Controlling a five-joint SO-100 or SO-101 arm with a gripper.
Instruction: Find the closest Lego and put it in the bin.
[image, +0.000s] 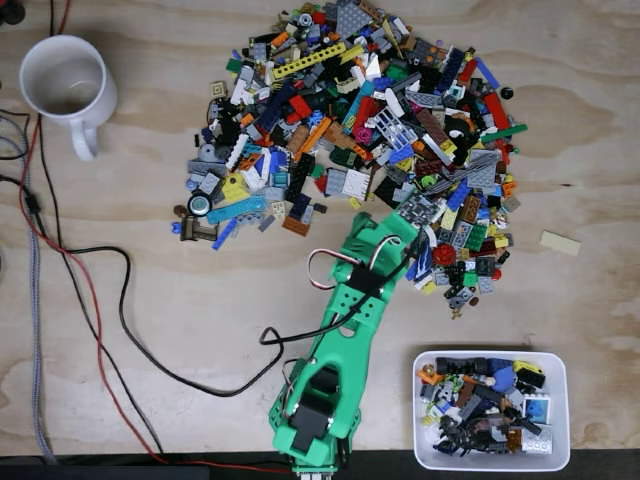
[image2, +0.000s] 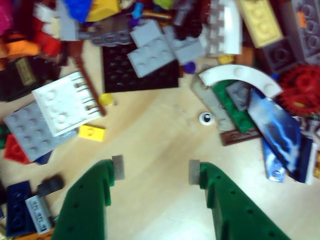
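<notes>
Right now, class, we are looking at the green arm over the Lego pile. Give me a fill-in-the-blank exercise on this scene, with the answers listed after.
1. The gripper has its jaws ____, with bare wood between them.
2. The mug at the top left of the fixed view is ____ in colour.
3. The bin already holds ____ pieces.
4. In the wrist view, the small brick ahead of the left finger is ____.

Answers: open; white; Lego; yellow

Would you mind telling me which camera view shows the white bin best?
The fixed view shows the white bin best: the whole rectangular tub sits at the lower right, partly filled with mixed Lego pieces. The wrist view looks down past the open claw at the pile's edge instead.
</notes>
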